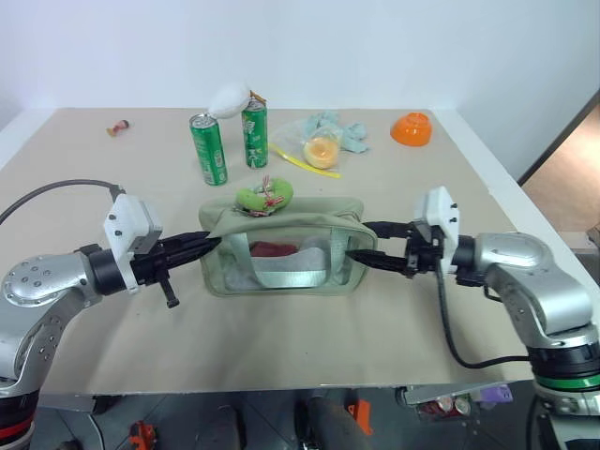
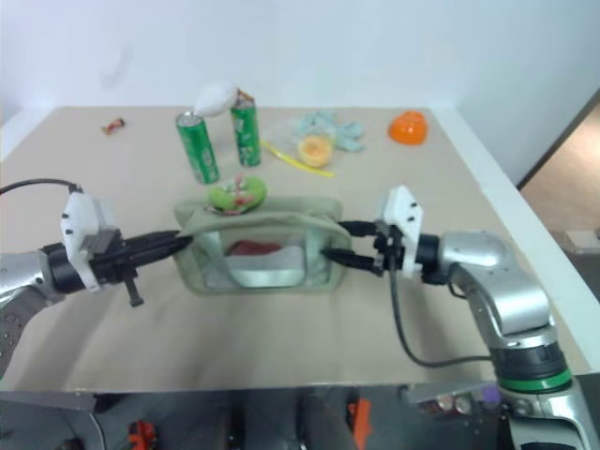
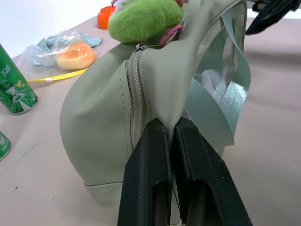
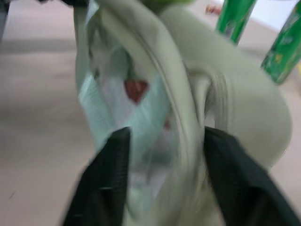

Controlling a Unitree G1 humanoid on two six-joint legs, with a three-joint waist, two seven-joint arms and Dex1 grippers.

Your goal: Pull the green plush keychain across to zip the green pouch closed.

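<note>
In the left eye view, you are looking at the pale sage-green fabric pouch with a clear plastic side panel [image 1: 281, 246], sitting near the middle of the beige desk [image 1: 281, 347]. The small lime-green fuzzy plush keychain with pink trim [image 1: 264, 196] is resting on the pouch's top, toward its left end. Your left gripper [image 1: 208, 246] is reaching in level from the left with its fingers closed, pinching the pouch's left end. Your right gripper [image 1: 364, 242] is pointing in from the right, its two black fingers standing apart around the pouch's right end. Toward the desk's far edge, two tall green soda cans [image 1: 225, 145] are standing upright, with an orange bowl [image 1: 411, 128] nearer the far right corner.

In the left wrist view, the fingers [image 3: 146, 183] are squeezing a fold of the pouch's fabric beside the zipper, and the keychain [image 3: 143, 19] is lying above.

In the right wrist view, both fingers [image 4: 101, 183] are spread, with the pouch's end between them.
</note>
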